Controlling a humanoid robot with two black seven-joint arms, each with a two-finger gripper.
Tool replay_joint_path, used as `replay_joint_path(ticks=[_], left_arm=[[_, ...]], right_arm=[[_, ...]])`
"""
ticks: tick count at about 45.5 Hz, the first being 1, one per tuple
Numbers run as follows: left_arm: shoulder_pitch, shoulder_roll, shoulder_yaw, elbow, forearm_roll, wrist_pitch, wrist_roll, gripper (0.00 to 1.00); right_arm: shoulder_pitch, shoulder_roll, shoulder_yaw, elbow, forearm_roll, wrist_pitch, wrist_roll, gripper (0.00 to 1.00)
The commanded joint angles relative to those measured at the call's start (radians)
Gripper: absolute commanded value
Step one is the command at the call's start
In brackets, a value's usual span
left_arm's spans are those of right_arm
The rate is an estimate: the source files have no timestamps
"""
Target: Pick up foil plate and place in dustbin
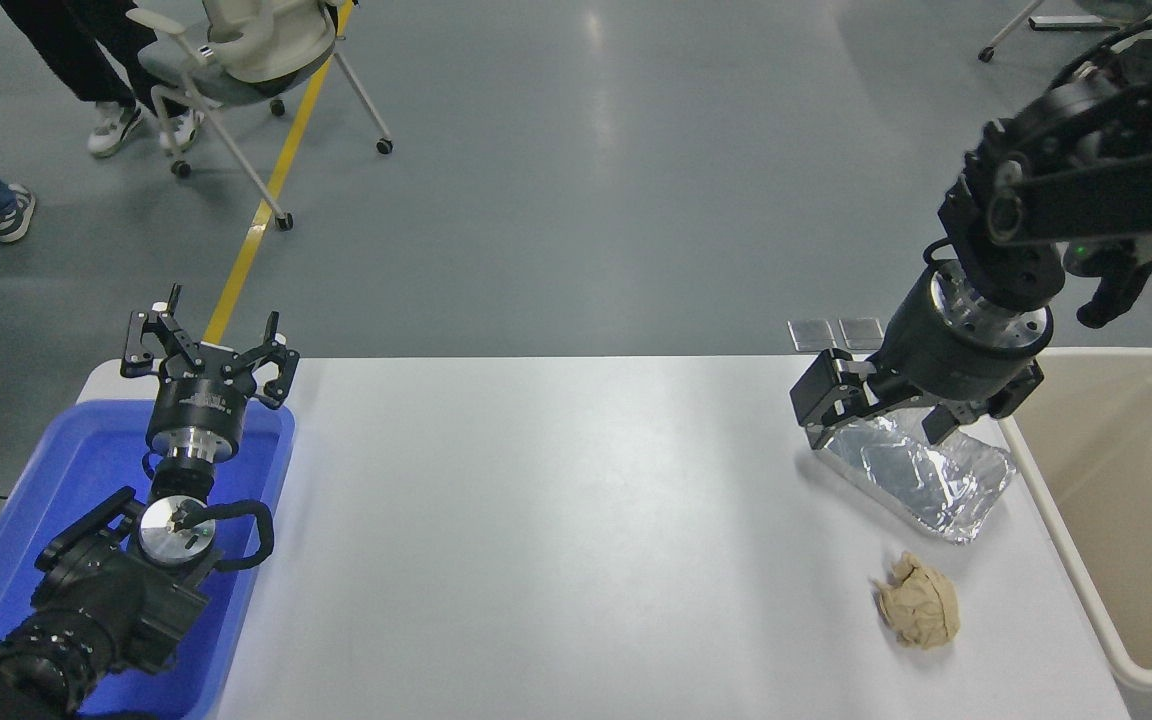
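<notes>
Foil plate (921, 478) is lying flat on the white table (556, 520) at mid-right of frame, just below and slightly right of the right gripper (881, 425), w/ its far corner partly hidden under the tool. Its long axis is running diagonally, upper left to lower right. The right gripper is being held over that upper-left end w/ fingers spread, one dark finger at the plate's left edge, the other over the far rim; nothing is being pinched, and contact w/ the foil can't be judged. The dustbin (1126, 680) is sitting at the right edge of frame, its thick cream rim just beside the plate's right corner. The plate is shiny, crinkled thin foil w/ a rolled rim, so crushing is judged likely under a hard squeeze. A crumpled tan paper ball (919, 603) is lying below the plate, apart from it. The left gripper (208, 360), fingers spread, is parked at lower left over the blue bin (56, 500), far from the plate.
</notes>
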Motion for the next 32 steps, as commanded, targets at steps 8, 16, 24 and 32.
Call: replay_joint_path(ticks=[8,16,24,32], left_arm=[[0.0,0.0,0.0,0.0,0.0,-0.002,0.0,0.99],[0.0,0.0,0.0,0.0,0.0,-0.002,0.0,0.99],[0.0,0.0,0.0,0.0,0.0,-0.002,0.0,0.99],[0.0,0.0,0.0,0.0,0.0,-0.002,0.0,0.99]], right_arm=[[-0.29,-0.168,0.053,-0.255,-0.135,-0.151,-0.002,1.0],[-0.392,-0.195,0.051,-0.345,-0.135,-0.283,-0.002,1.0],[-0.51,-0.245,0.05,-0.468,-0.13,-0.361,-0.007,1.0],[-0.606,-0.277,0.056,-0.551,-0.112,-0.415,-0.013,1.0]])
